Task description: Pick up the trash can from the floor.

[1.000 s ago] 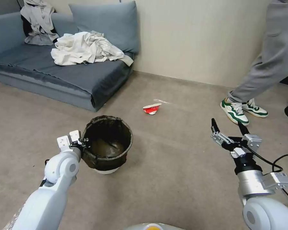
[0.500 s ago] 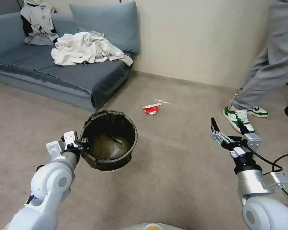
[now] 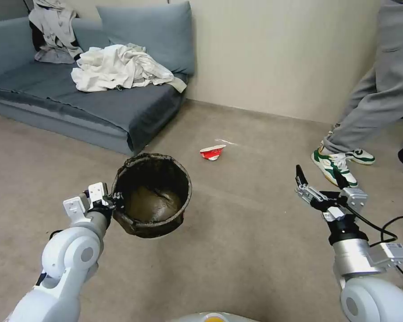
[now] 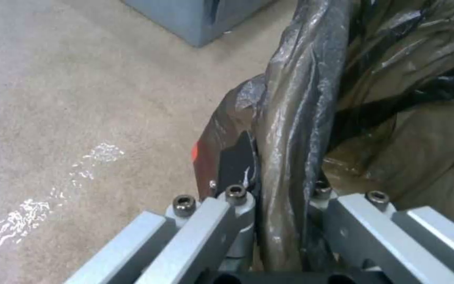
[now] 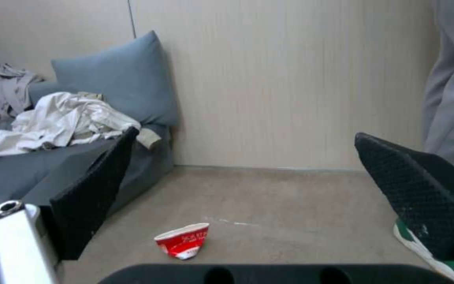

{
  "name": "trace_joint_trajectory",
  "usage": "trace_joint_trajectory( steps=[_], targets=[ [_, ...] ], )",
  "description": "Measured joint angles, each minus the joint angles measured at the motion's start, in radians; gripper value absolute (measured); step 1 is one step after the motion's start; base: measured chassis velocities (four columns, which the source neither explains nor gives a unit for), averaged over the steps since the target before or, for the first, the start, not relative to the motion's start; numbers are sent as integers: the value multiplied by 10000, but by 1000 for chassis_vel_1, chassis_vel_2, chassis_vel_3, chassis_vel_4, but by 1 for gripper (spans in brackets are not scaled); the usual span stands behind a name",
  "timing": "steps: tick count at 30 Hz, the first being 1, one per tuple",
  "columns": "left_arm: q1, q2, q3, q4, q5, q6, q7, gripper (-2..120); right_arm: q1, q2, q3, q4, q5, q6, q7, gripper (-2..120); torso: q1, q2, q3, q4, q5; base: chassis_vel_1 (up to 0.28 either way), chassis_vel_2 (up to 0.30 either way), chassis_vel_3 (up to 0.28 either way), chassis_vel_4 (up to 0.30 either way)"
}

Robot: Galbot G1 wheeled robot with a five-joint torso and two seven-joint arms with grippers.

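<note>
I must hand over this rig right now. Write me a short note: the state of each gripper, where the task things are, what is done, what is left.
Left gripper: shut on the bag-covered rim of the trash can, on the can's left side; in the left wrist view one finger is outside the rim and one inside.
Right gripper: open, holding nothing, idle above the floor on the right.
Trash can: tilted and off the floor; its base is not resting on the carpet.
Done: grasp and lift.
Left: keep the grip secure. A crushed red-and-white cup lies on the floor beyond the can, untouched.
</note>
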Motion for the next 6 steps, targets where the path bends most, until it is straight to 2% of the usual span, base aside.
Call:
trace_joint_trajectory(
  steps=[6],
  targets=[
    [-52,-2,3,7,-3,-21,16,3,-42,22,6,36,-54,0,0,100,0,-1,0,0,1,0,0,0,0]
  ],
)
